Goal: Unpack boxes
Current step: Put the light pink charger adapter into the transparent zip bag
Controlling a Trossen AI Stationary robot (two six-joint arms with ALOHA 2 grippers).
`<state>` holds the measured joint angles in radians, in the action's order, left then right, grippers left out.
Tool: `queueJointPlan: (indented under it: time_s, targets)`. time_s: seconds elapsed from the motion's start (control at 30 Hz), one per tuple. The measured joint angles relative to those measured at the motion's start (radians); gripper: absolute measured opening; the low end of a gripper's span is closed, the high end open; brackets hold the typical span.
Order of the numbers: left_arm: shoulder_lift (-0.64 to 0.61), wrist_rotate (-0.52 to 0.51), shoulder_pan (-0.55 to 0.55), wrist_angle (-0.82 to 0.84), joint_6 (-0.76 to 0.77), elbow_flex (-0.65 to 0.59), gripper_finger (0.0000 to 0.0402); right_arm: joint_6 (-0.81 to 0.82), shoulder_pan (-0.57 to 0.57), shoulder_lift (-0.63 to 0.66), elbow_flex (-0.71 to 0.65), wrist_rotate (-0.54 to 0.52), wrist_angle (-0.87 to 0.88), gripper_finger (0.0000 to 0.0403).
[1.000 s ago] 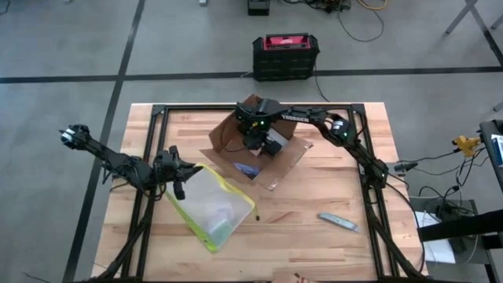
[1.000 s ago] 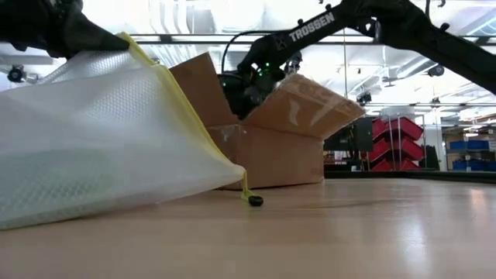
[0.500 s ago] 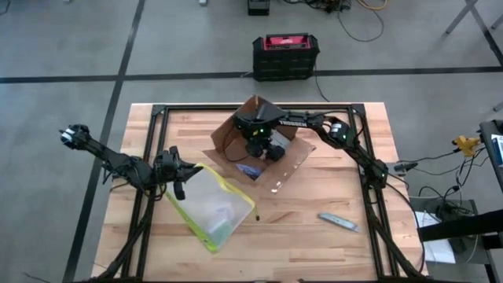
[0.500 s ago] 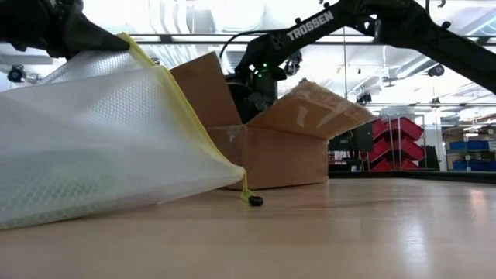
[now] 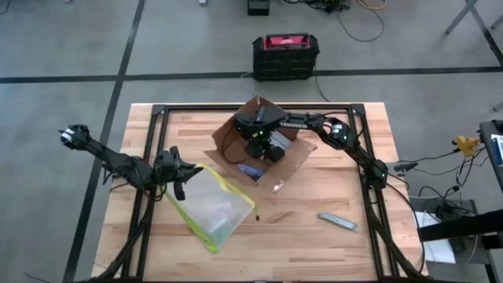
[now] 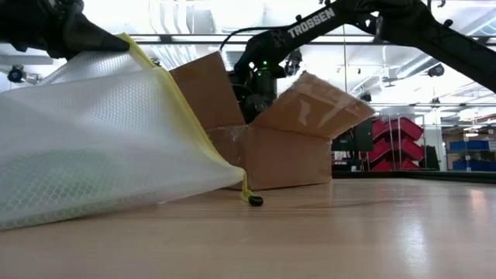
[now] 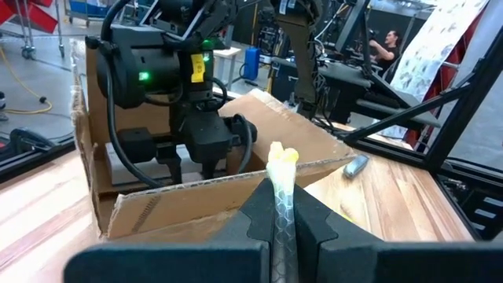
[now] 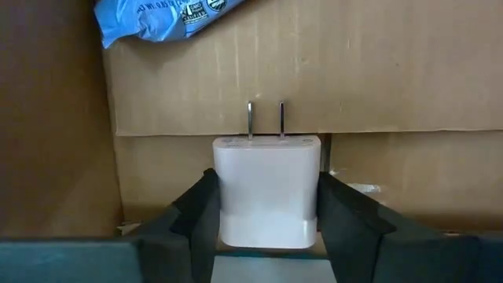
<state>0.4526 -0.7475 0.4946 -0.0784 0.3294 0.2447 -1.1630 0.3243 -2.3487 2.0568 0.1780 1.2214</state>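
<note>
Wooden bench [image 5: 314, 236] on grey floor, open carton [image 5: 259, 145] near far edge holding white plug [image 8: 267, 192] pinched by right gripper [image 8: 267, 228], left gripper [image 5: 179, 174] clamping pouch [image 5: 212, 208].

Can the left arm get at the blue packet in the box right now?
Probably not. The left gripper is shut on the pouch, well short of the box, and the right gripper sits inside the box around a white charger, beside the blue packet.
</note>
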Motion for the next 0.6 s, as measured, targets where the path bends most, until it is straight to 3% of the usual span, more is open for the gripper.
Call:
queueJointPlan:
  time_s: [0.2,0.47,0.6]
  targets:
    - [-0.008,0.035,0.0,0.0,-0.021,0.0,0.0,0.05,-0.016,0.047,0.047,0.005,0.033,0.013]
    - [-0.044,0.119,0.001,0.008,-0.055,0.0,0.0,0.142,-0.025,0.138,0.078,0.01,0.056,0.0012]
    - [-0.04,0.138,0.002,0.013,-0.055,0.0,0.0,0.175,-0.023,0.126,0.038,0.005,0.059,0.0013]
